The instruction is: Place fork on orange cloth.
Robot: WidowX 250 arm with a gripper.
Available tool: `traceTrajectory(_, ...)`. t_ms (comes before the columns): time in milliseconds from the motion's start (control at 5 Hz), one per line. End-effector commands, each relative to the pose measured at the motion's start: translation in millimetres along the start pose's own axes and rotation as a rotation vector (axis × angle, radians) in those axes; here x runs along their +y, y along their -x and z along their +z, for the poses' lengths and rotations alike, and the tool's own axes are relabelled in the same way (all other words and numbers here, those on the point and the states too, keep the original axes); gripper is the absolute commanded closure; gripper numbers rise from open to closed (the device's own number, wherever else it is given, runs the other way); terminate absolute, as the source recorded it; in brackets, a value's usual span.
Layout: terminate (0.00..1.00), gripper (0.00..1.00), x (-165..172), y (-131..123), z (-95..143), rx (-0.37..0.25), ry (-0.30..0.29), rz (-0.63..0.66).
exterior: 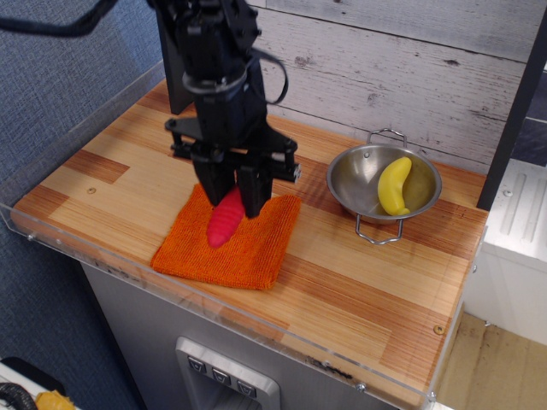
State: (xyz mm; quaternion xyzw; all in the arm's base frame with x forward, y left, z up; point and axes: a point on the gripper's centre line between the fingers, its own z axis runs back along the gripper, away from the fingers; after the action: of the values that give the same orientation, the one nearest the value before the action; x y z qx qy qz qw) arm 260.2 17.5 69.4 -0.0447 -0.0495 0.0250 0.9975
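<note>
My black gripper [232, 193] is shut on the fork [224, 220]; only its thick red handle shows, hanging down and to the left from the fingers, and the tines are hidden between them. The handle's lower end is over the middle of the orange cloth [256, 248], close to it or touching; I cannot tell which. The cloth lies flat on the wooden counter near the front edge, partly hidden by the gripper.
A steel bowl [363, 176] with wire handles holds a yellow banana [393, 185] at the right. A clear acrylic lip [222, 303] runs along the counter's front and left edges. A grey plank wall stands behind.
</note>
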Motion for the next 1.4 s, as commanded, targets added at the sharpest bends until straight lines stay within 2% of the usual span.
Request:
traceTrajectory(0, 0.00, 1.00, 22.7, 20.9, -0.1, -0.011, -0.023, 0.043)
traceTrajectory(200, 0.00, 1.00, 36.0, 24.6, 9.9, -0.028, -0.038, 0.065)
traceTrajectory(400, 0.00, 1.00, 43.1, 26.1, 3.6, -0.028, -0.009, 0.087)
traceTrajectory(800, 0.00, 1.00, 35.2, 20.9, -17.0, 0.015, 0.007, 0.061)
traceTrajectory(1000, 0.00, 1.00, 35.5, 17.6, -21.6, 0.017, 0.009, 0.070)
traceTrajectory(1200, 0.00, 0.00, 34.6, 15.1, -16.9, 0.021, 0.008, 0.060)
